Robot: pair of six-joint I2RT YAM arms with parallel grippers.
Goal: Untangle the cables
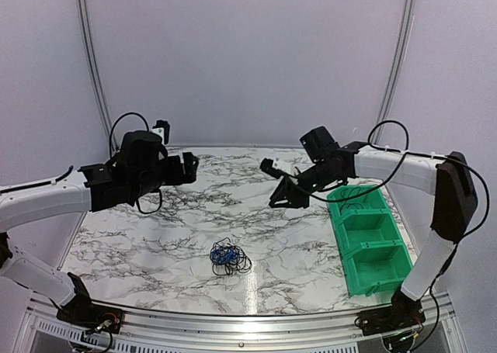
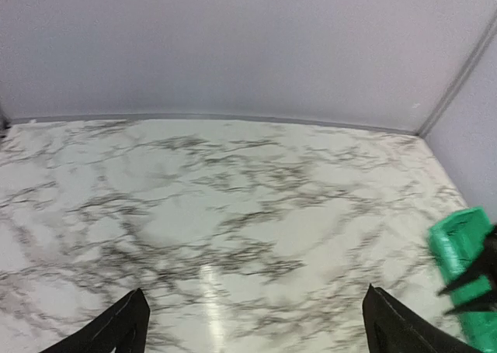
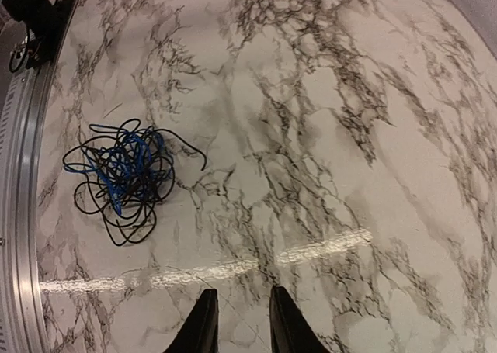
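Note:
The cables (image 1: 230,257) lie as one small tangle of blue and black wires on the marble table, near its front middle. In the right wrist view the cables (image 3: 124,167) sit at the left, well ahead of my right gripper (image 3: 242,326). Its jaws stand a narrow gap apart with nothing between them. From above, the right gripper (image 1: 278,198) hangs over the table, behind and to the right of the tangle. My left gripper (image 1: 189,167) hovers at the back left, spread wide and empty. In its own view the left gripper (image 2: 256,330) faces bare marble, with the tangle out of view.
A green bin (image 1: 371,240) with three compartments stands along the table's right side, and its corner shows as the green bin (image 2: 466,268) in the left wrist view. A metal rail (image 3: 15,213) runs along the table's near edge, close to the tangle.

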